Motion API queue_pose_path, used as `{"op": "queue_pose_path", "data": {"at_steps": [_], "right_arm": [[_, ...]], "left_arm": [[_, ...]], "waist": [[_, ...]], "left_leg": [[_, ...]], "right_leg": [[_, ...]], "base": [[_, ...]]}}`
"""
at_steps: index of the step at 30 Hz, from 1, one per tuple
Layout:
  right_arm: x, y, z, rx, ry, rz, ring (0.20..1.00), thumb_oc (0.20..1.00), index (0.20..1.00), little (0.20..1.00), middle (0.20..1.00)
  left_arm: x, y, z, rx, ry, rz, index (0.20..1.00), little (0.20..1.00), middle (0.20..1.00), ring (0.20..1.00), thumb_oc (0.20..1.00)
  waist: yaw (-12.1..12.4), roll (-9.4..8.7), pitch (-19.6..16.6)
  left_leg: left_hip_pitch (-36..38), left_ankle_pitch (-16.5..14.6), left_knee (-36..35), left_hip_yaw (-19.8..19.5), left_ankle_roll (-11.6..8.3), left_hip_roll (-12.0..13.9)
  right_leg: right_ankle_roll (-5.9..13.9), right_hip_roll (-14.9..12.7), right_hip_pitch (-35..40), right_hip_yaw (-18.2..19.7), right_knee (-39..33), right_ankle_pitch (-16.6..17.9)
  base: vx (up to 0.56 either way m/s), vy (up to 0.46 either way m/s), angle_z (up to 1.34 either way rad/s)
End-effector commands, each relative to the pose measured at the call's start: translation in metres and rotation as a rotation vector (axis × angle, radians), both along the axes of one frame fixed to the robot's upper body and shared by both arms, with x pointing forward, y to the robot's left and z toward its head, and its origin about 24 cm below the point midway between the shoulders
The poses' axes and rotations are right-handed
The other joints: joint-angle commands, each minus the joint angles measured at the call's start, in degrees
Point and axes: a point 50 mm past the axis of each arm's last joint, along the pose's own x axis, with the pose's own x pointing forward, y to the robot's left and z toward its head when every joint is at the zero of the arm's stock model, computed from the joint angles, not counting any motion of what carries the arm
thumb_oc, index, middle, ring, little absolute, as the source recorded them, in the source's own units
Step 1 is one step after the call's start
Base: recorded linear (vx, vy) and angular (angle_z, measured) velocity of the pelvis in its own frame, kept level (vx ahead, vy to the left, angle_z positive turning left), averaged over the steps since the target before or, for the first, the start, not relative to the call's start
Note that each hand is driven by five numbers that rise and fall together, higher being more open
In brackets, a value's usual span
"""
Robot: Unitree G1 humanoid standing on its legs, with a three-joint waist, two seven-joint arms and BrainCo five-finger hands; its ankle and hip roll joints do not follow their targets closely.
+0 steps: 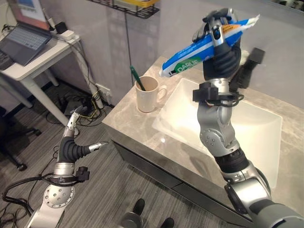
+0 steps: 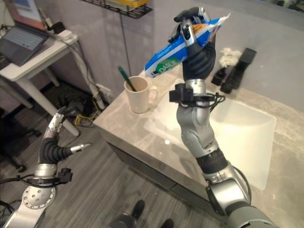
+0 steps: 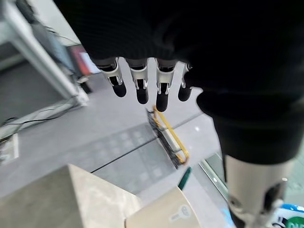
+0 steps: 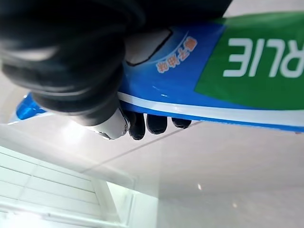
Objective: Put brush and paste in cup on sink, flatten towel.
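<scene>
A polished grey marble counter (image 1: 128,102) holds a smooth white rectangular sink (image 1: 266,124). Off to the robot's left stands a white side table (image 1: 28,64) carrying an open laptop (image 1: 21,40). On the counter just beside the sink's corner sits a cream ceramic cup (image 1: 148,95) with a handle, a dark green brush (image 1: 137,78) standing tilted inside it. The right hand (image 1: 219,35) is raised above the sink, fingers curled round a glossy blue, white and green paste tube (image 1: 199,53). The left hand (image 1: 78,142) hangs low before the counter edge, fingers straight and relaxed, holding nothing.
</scene>
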Motion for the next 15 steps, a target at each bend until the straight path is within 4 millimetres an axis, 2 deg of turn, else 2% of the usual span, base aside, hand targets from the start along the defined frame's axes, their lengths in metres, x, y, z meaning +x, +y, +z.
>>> {"op": "queue_pose_path", "data": {"at_steps": [1, 5, 15], "right_arm": [[-0.011, 0.001, 0.028, -0.021, -0.137, -0.039, 0.2, 0.2, 0.2, 0.2, 0.2], [0.003, -0.002, 0.026, -0.089, -0.096, -0.121, 0.2, 0.2, 0.2, 0.2, 0.2], [0.018, -0.008, 0.015, -0.108, -0.008, -0.167, 0.2, 0.2, 0.2, 0.2, 0.2]], "left_arm": [[-0.004, 0.001, 0.007, 0.019, -0.003, -0.071, 1.0, 1.0, 1.0, 1.0, 1.0], [-0.007, 0.001, -0.009, 0.01, 0.121, -0.125, 1.0, 1.0, 1.0, 1.0, 1.0], [-0.012, 0.011, -0.039, 0.011, 0.299, -0.106, 1.0, 1.0, 1.0, 1.0, 1.0]], "waist": [[0.47, -2.6, -3.37], [2.27, -3.28, -2.77], [3.03, -3.75, -2.04]], "left_leg": [[-0.97, -0.89, 0.06, -0.55, -1.23, 0.42], [-1.48, -0.74, 0.06, -1.44, -0.92, -0.09], [-1.87, -0.78, 0.06, -1.65, -0.42, -0.49]], "right_leg": [[4.8, -6.65, 2.6, 2.65, -0.08, 0.84], [5.08, -6.83, 2.67, 1.8, -0.08, 0.83], [5.2, -6.94, 2.34, 1.75, -0.08, 0.92]], "base": [[0.0, 0.005, 0.2], [0.0, 0.015, 0.05], [0.0, 0.018, 0.06]]}}
